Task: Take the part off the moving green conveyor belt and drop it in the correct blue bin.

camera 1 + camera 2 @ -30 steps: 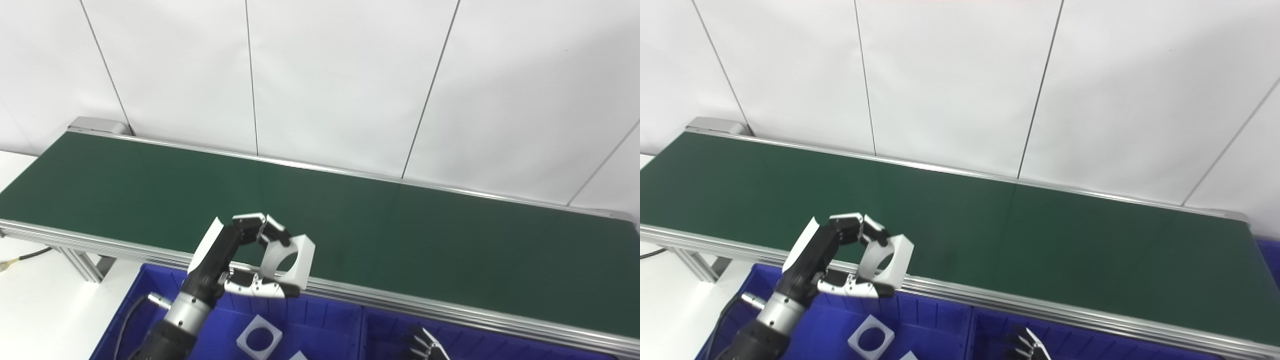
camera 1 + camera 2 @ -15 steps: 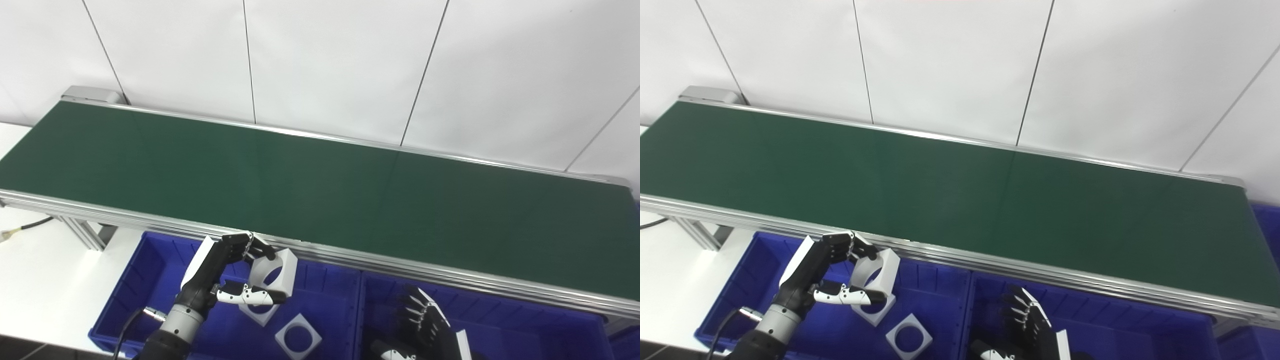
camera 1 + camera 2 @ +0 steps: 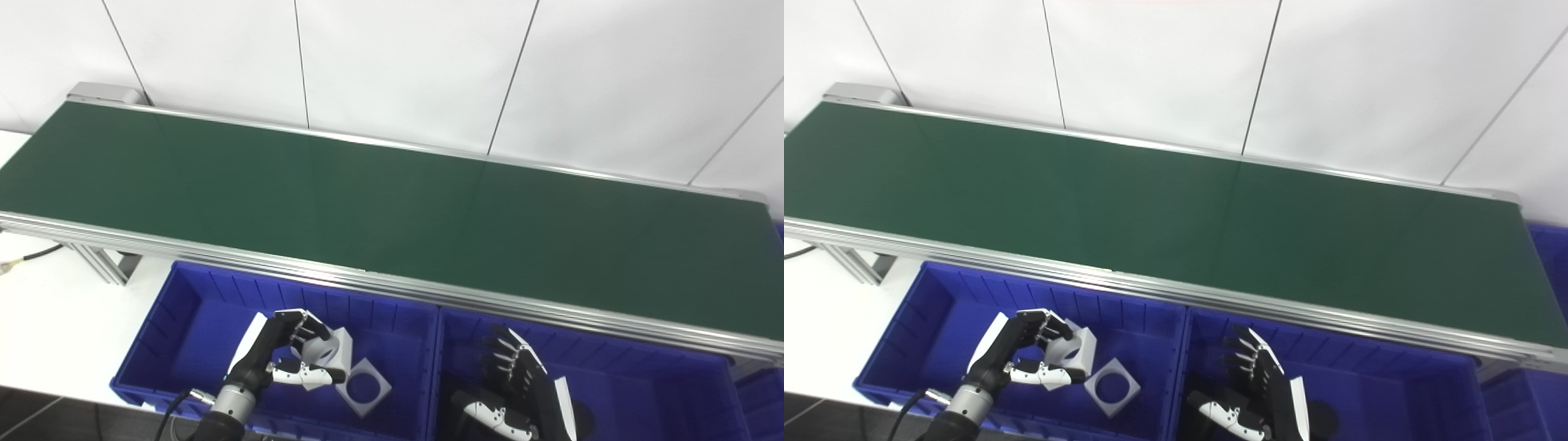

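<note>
My left hand (image 3: 275,349) is inside the left blue bin (image 3: 184,306), shut on a white square part with a round hole (image 3: 327,352). Another white square part with a round hole (image 3: 364,387) lies on the bin floor just right of it. My right hand (image 3: 520,392) is open with fingers spread over the right blue bin (image 3: 643,367) and holds nothing. The green conveyor belt (image 3: 367,196) runs across the middle and carries no part.
The belt's aluminium rail (image 3: 429,291) runs just behind both bins. A third blue bin's corner (image 3: 1543,245) shows at the far right. A white table (image 3: 55,318) and a cable (image 3: 24,260) lie at the left. White wall panels stand behind.
My left hand has carried the white part from above the belt's near rail down into the left bin. The camera has tilted down, so both bins and my right hand show more.
</note>
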Tool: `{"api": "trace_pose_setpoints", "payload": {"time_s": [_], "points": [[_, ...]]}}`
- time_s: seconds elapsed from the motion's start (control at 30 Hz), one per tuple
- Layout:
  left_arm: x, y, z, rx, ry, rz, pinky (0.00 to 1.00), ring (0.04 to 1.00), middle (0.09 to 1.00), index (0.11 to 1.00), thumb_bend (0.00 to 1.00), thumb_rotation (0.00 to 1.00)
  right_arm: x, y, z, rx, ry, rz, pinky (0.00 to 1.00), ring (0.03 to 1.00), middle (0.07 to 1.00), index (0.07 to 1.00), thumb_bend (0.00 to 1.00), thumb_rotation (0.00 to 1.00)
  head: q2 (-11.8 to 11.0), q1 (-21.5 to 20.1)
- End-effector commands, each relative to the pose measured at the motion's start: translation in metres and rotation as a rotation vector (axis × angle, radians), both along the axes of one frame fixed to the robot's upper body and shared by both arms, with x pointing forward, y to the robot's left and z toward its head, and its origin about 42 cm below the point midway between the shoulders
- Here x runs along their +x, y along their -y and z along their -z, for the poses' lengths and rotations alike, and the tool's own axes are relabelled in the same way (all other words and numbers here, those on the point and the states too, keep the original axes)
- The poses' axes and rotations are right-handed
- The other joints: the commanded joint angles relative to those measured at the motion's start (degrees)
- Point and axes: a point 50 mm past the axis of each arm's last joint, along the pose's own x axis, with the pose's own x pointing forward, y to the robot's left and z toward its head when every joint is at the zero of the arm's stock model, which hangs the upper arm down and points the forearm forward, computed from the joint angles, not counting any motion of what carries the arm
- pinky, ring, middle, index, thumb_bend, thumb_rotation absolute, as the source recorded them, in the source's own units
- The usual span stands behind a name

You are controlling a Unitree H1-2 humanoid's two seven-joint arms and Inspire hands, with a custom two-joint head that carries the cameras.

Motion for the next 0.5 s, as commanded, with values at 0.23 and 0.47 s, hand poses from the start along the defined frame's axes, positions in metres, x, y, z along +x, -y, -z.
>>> {"api": "trace_pose_setpoints", "payload": {"time_s": [0.23, 0.47], "points": [[0.0109, -0.0012, -0.0073, 0.008, 0.067, 0.005, 0.34, 0.465, 0.521, 0.508, 0.47, 0.00, 0.0039, -0.0002, -0.0097, 0.008, 0.051, -0.011, 0.59, 0.674, 0.760, 0.823, 0.67, 0.13, 0.17, 0.29], [0.0069, -0.0071, -0.0108, 0.178, 0.056, 0.085, 0.78, 0.854, 0.883, 0.846, 0.80, 0.00, 0.0050, -0.0017, -0.0075, 0.009, 0.047, -0.008, 0.59, 0.671, 0.758, 0.817, 0.67, 0.12, -0.33, 0.33]]}}
